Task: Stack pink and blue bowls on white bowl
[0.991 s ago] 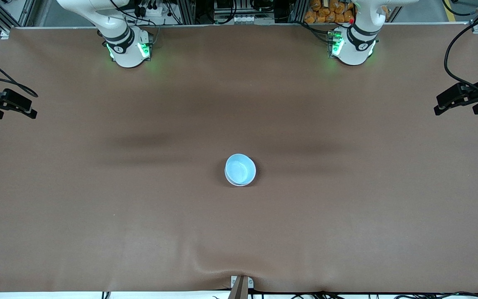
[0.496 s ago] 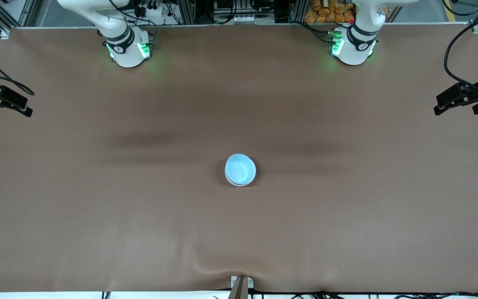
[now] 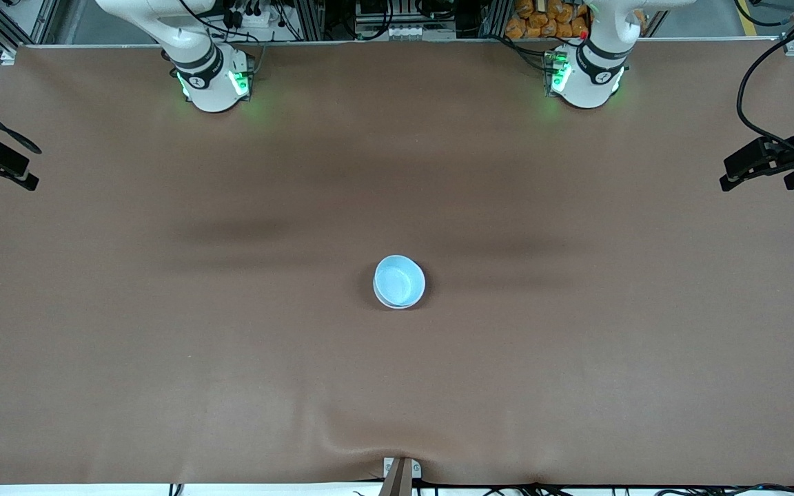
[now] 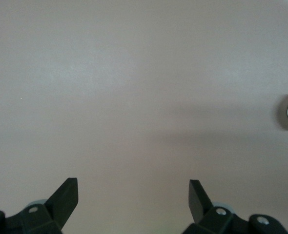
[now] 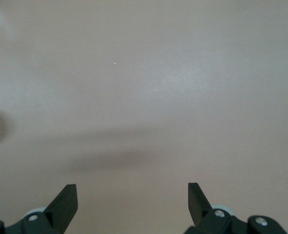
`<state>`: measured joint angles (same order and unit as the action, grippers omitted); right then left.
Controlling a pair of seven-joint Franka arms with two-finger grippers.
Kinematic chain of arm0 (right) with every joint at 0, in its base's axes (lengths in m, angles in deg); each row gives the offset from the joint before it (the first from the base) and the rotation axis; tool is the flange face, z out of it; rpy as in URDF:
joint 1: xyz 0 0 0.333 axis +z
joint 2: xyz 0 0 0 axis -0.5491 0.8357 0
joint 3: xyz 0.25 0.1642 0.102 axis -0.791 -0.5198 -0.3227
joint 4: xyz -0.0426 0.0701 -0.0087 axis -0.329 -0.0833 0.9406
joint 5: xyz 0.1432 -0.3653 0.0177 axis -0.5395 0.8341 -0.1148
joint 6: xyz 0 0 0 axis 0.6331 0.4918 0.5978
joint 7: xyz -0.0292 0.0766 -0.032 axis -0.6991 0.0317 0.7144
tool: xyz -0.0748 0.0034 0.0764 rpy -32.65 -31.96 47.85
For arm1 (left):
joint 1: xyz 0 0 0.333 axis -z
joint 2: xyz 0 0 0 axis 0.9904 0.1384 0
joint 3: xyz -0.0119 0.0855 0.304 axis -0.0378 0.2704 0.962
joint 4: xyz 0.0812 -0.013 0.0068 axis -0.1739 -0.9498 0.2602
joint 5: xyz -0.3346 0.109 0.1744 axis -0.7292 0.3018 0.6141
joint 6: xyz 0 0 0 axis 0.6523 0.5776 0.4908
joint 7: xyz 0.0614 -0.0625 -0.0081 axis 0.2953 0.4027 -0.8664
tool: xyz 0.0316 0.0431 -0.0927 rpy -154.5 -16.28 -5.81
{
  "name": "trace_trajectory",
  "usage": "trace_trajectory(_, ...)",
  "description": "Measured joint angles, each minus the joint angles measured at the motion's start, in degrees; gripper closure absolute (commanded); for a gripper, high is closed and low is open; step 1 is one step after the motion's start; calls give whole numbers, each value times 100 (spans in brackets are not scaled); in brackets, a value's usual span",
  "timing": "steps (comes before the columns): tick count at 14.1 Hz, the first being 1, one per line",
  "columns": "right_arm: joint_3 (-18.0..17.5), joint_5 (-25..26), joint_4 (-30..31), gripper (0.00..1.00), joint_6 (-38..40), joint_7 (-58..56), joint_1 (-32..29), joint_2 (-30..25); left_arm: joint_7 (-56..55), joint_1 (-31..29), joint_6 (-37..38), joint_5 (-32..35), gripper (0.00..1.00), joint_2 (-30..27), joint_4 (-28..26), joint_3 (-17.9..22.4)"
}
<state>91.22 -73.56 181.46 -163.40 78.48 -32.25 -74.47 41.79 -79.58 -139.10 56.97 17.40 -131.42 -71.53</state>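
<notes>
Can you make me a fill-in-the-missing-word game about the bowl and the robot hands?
1. The top bowl of the stack on the brown table is light ____.
2. The left gripper has its fingers ____.
3. The right gripper holds ____.
4. The stack sits near the ____ of the table.

Missing words: blue; open; nothing; middle

A big brown table (image 3: pixel 576 358) fills the view. Orange things (image 3: pixel 548 19) sit just past its top edge, near the left arm's base. Black cables (image 3: pixel 759 76) hang at the left arm's end.
</notes>
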Motion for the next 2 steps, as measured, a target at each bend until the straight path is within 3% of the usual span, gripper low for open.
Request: trace_trajectory(2,-75,0,-3,0,3,0,-73,0,0,4,0,0,0,0,0,-1)
